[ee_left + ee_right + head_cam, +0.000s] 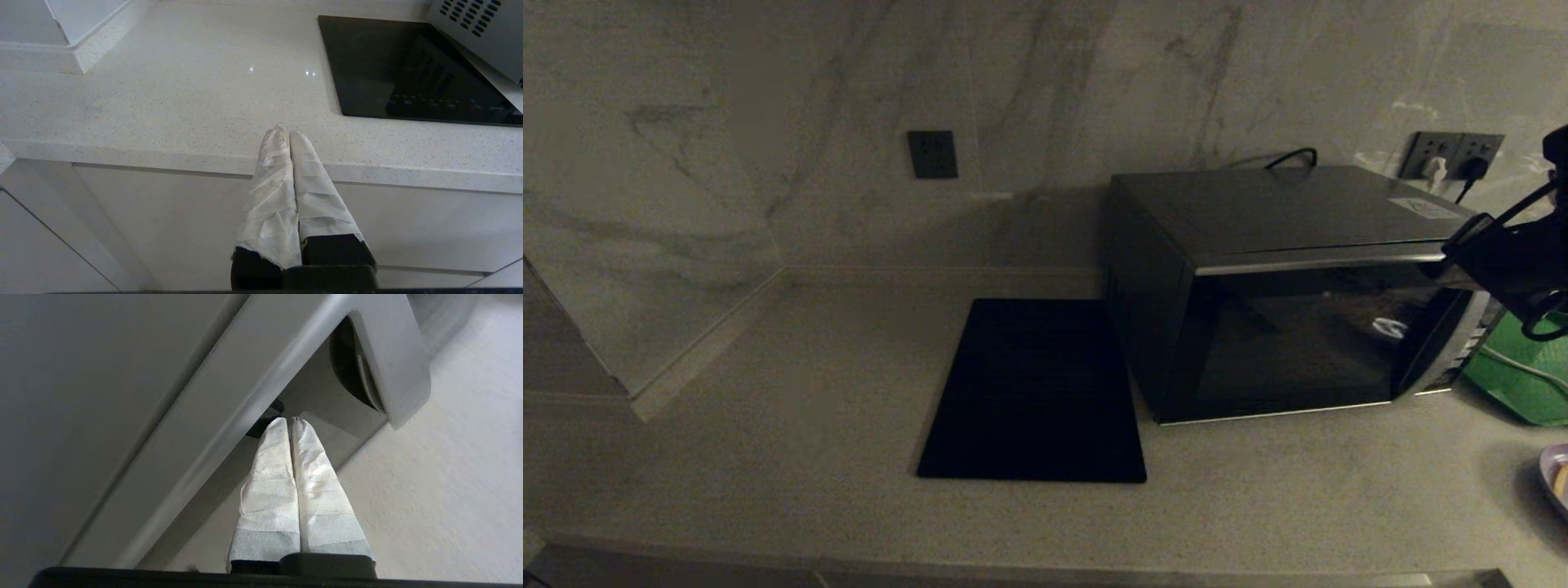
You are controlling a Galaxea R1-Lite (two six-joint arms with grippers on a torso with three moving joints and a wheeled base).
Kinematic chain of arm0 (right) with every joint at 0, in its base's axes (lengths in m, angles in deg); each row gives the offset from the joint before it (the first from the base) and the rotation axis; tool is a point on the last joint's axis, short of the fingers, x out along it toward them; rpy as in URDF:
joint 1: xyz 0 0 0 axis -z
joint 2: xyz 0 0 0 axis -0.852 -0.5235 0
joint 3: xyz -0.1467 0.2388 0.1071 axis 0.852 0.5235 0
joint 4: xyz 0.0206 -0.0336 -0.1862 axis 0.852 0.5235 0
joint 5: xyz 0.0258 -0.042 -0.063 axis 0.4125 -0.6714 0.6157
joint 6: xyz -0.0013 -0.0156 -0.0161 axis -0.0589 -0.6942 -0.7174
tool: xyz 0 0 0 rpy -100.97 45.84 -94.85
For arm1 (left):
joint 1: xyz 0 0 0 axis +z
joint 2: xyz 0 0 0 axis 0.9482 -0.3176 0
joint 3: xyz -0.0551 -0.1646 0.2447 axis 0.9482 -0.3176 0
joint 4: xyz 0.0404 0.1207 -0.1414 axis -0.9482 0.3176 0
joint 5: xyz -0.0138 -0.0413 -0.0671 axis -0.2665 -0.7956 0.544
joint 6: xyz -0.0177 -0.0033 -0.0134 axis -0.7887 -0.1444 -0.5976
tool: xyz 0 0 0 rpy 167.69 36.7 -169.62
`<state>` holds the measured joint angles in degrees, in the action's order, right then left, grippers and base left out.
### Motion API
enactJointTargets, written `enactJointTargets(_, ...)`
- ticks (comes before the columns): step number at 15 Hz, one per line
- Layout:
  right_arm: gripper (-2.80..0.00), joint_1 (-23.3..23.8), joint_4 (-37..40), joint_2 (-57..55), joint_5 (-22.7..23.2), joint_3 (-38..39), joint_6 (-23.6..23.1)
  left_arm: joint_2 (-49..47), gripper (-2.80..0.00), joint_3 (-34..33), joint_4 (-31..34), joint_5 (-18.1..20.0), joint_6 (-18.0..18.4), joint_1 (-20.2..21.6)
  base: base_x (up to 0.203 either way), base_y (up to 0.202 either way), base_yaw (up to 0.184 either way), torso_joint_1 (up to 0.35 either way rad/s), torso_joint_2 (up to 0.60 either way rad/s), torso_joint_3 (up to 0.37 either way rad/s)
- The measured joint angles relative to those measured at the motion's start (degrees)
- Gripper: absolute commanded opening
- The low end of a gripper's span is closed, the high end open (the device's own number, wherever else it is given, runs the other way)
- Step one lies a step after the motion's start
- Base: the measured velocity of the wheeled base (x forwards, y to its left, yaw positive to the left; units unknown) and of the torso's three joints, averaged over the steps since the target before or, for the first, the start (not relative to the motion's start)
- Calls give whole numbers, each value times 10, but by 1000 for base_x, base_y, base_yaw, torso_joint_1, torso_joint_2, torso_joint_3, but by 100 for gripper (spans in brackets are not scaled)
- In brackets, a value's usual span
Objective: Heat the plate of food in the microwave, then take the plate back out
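The right gripper (291, 421) has its two tape-wrapped fingers (271, 477) pressed together, holding nothing. The tips sit at the upper right corner of the microwave (1282, 294), close under the silver trim at the door's edge. Contact with the door cannot be confirmed.

The microwave door appears shut, flush with the body. The black button panel is mostly hidden behind the arm.

The plate of food (1556, 478) rests on the countertop (768, 425) at the right edge of the head view, in front of the green tray (1523, 380) and well apart from the microwave. It is not yet loaded.

The left gripper (286, 132) is parked over the front edge of the countertop, fingers closed and empty, near the black mat (1033, 392).

Risks from this position:
- Closed fingertips may slip off the smooth trim, leaving the door only partly open.
- A sideways push at the corner may shift the whole microwave on the countertop.
- The arm may snag the white cable (1515, 363) lying across the green tray.
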<state>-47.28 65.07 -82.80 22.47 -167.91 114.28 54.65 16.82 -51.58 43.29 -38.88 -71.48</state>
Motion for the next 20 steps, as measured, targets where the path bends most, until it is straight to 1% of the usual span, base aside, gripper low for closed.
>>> enactJointTargets(7, -280, 1, -24, -4, -3, 15, 1, 0, -280, 0, 0, 0, 0, 0, 0, 0, 0, 0, 0, 0)
enactJointTargets(10, -280, 8, -25, 46, -2, 59, -7, 0, -280, 0, 0, 0, 0, 0, 0, 0, 0, 0, 0, 0)
enactJointTargets(13, -280, 16, -17, 126, -4, 122, -35, 0, -280, 0, 0, 0, 0, 0, 0, 0, 0, 0, 0, 0)
enactJointTargets(16, -280, 34, 28, 220, -5, 172, -57, 0, -280, 0, 0, 0, 0, 0, 0, 0, 0, 0, 0, 0)
enactJointTargets(20, -280, 44, 157, 361, -6, 213, -104, 0, -280, 0, 0, 0, 0, 0, 0, 0, 0, 0, 0, 0)
